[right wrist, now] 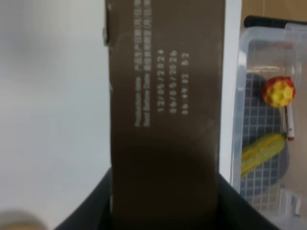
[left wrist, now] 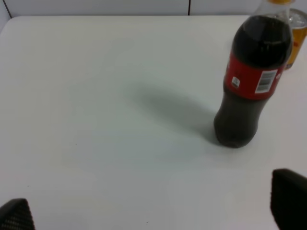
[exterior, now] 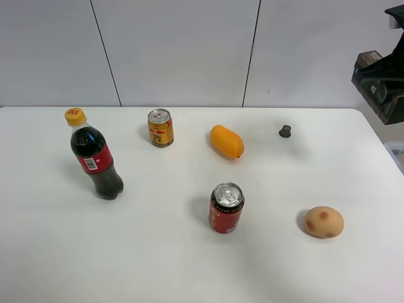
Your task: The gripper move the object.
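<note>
the carton [right wrist: 165,96] is already in the right gripper [right wrist: 164,176]: the two black fingers [right wrist: 91,208] press on either flat side of it, closed only as far as its narrow width lets them. its long axis runs out to both sides of them, crosswise to the gripper's own reach, printed date lines facing the wrist camera. it hangs over the right margin of the table [exterior: 189,265], white surface on one side and a clear bin [right wrist: 266,33] of toys on the other. so any move inward means carrying it sideways over the tabletop, probably with a long side leading. in the high view the right arm [exterior: 379,88] shows only as a dark mass by the far right corner, and the carton can be told apart from it there by its brown end. the left gripper [left wrist: 151,206] is well apart on the opposite side, spread wide with nothing between its tips, facing the cola bottle [exterior: 95,161]. counted: one carton, one cola bottle, two cans (a gold can [exterior: 160,128] and a red can [exterior: 226,207]), one orange-yellow fruit [exterior: 227,141], one potato-like lump [exterior: 324,221], one small grey cap [exterior: 285,130] and one bin.
</note>
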Controlling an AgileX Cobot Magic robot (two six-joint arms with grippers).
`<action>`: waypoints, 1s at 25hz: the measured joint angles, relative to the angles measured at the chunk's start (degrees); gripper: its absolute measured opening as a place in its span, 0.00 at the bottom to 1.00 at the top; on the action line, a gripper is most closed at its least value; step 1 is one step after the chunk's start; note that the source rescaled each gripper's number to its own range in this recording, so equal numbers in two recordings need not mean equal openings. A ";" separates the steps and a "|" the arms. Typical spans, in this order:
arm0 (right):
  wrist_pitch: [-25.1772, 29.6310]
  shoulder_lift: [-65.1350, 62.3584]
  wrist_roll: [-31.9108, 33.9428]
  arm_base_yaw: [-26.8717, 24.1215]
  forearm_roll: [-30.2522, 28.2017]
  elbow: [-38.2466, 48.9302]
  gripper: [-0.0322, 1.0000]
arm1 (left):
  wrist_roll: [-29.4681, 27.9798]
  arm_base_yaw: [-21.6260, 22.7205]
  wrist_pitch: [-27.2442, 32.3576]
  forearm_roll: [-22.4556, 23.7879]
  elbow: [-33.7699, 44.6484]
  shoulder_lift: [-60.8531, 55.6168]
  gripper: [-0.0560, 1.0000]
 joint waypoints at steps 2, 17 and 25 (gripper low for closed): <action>-2.96 1.95 -0.04 -1.08 -0.02 0.00 0.04 | 0.00 0.00 0.00 0.00 0.00 0.00 1.00; -17.38 19.07 -0.31 -2.58 -0.67 0.16 0.04 | 0.00 0.00 0.00 0.00 0.00 0.00 1.00; -19.23 23.77 2.55 -5.16 -0.89 0.23 0.04 | 0.00 0.00 0.00 0.00 0.00 0.00 1.00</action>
